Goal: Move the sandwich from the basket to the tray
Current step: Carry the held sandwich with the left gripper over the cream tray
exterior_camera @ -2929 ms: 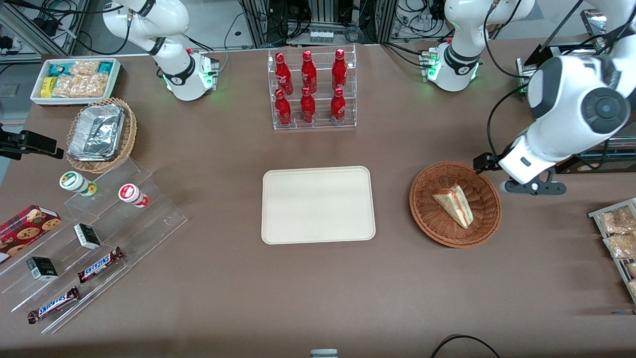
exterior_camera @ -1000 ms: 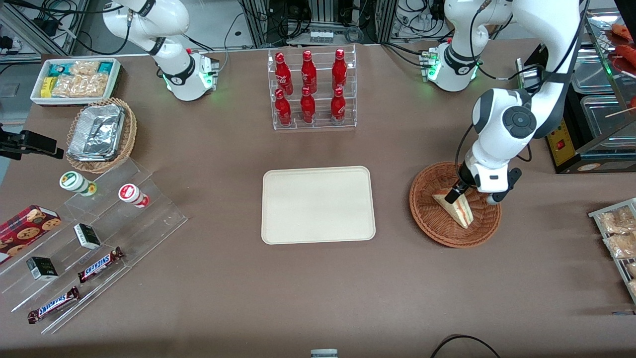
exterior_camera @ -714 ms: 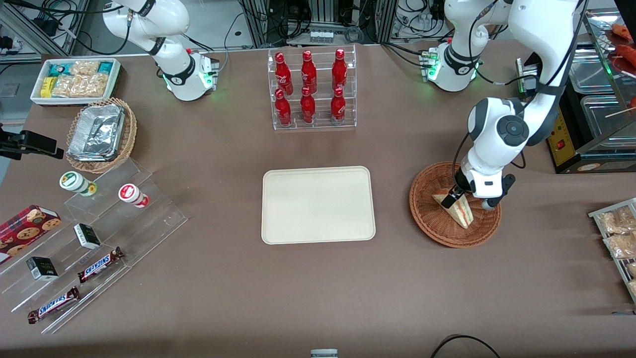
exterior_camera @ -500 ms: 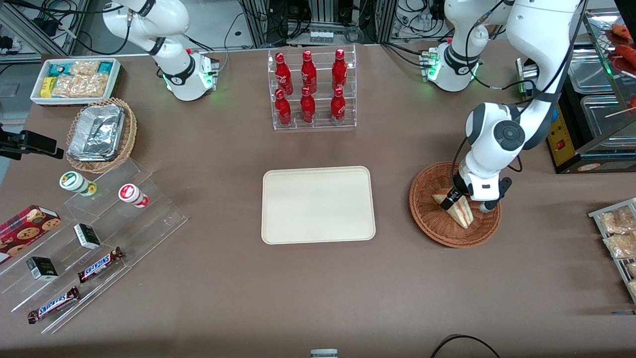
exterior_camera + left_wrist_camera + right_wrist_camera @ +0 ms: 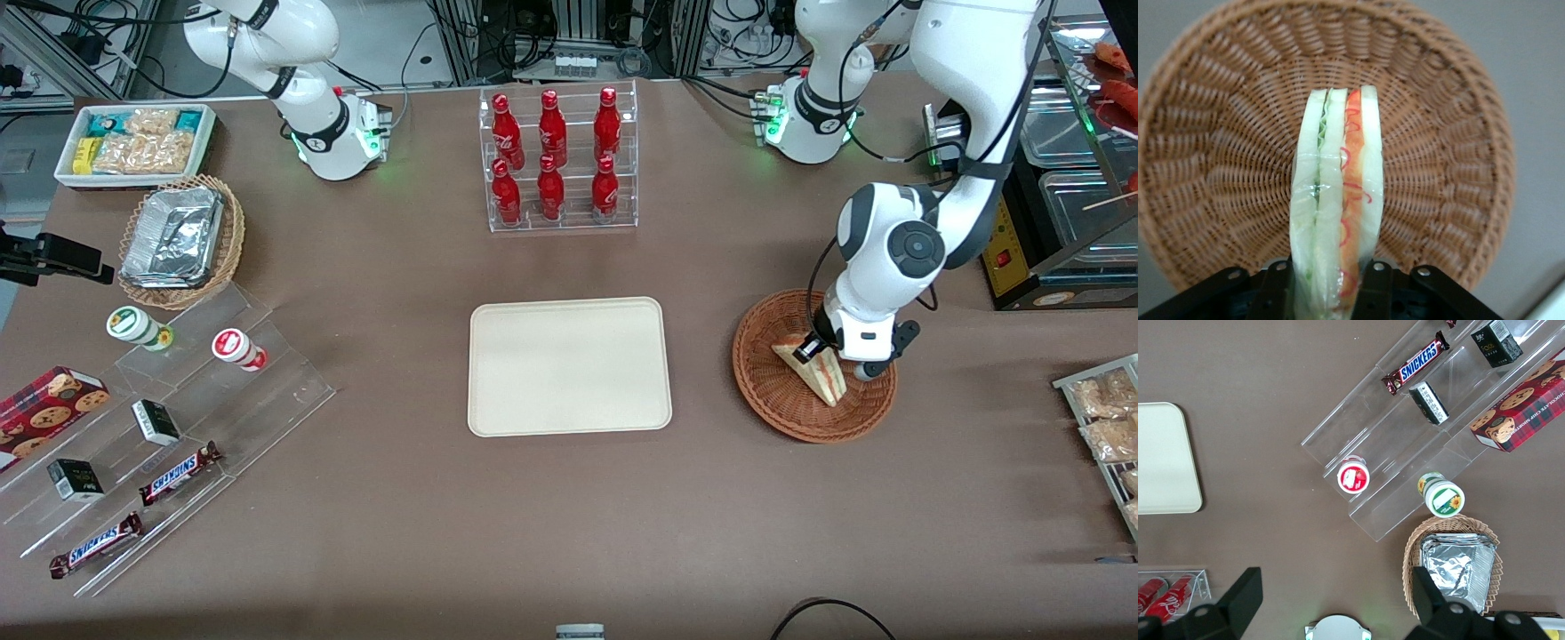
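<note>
The sandwich (image 5: 827, 380) lies in the reddish-brown wicker basket (image 5: 763, 384), toward the working arm's end of the table. My left gripper (image 5: 809, 348) is down in the basket at the wide end of the sandwich. In the left wrist view the two black fingers (image 5: 1375, 291) press on both bread faces of the wrapped sandwich (image 5: 1338, 193), with the basket (image 5: 1218, 167) under it. The gripper (image 5: 1328, 293) is shut on the sandwich. The cream tray (image 5: 569, 366) lies bare at mid-table beside the basket, and its corner shows in the right wrist view (image 5: 1161, 457).
A clear rack of red bottles (image 5: 556, 160) stands farther from the front camera than the tray. A tan basket with foil containers (image 5: 182, 240), a white snack bin (image 5: 133, 142) and a clear stepped stand with snacks (image 5: 160, 427) are toward the parked arm's end. Snack packets (image 5: 1102, 418) lie at the working arm's end.
The left arm came down from beside the basket onto the sandwich. Over the last half second the gripper and the sandwich's wide end rose slightly.
</note>
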### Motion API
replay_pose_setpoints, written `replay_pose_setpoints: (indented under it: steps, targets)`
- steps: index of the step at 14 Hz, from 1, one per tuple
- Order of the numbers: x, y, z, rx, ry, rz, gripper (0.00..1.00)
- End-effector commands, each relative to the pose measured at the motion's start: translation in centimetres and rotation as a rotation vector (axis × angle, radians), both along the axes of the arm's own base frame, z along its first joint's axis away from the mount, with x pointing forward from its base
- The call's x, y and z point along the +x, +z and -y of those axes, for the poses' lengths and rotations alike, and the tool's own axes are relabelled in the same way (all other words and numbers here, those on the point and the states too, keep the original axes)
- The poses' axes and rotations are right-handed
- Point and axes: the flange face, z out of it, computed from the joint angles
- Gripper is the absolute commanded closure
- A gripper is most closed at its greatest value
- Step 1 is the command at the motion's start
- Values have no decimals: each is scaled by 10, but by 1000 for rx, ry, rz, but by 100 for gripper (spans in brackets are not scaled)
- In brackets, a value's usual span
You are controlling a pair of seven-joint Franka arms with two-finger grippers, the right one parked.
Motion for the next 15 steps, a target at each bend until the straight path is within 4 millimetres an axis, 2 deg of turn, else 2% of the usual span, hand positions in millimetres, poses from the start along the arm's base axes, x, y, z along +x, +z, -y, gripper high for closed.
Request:
replay_pose_setpoints:
  steps: [1, 3, 6, 10, 13, 15]
  targets:
    - [39, 60, 12, 19, -93, -67, 100]
    - [54, 79, 38, 19, -190, -99, 100]
    - [60, 79, 80, 10, -316, -82, 100]
    - [71, 58, 166, 11, -467, -72, 100]
    - [61, 32, 240, 2, -534, -74, 100]
    - [49, 26, 288, 0, -507, -62, 100]
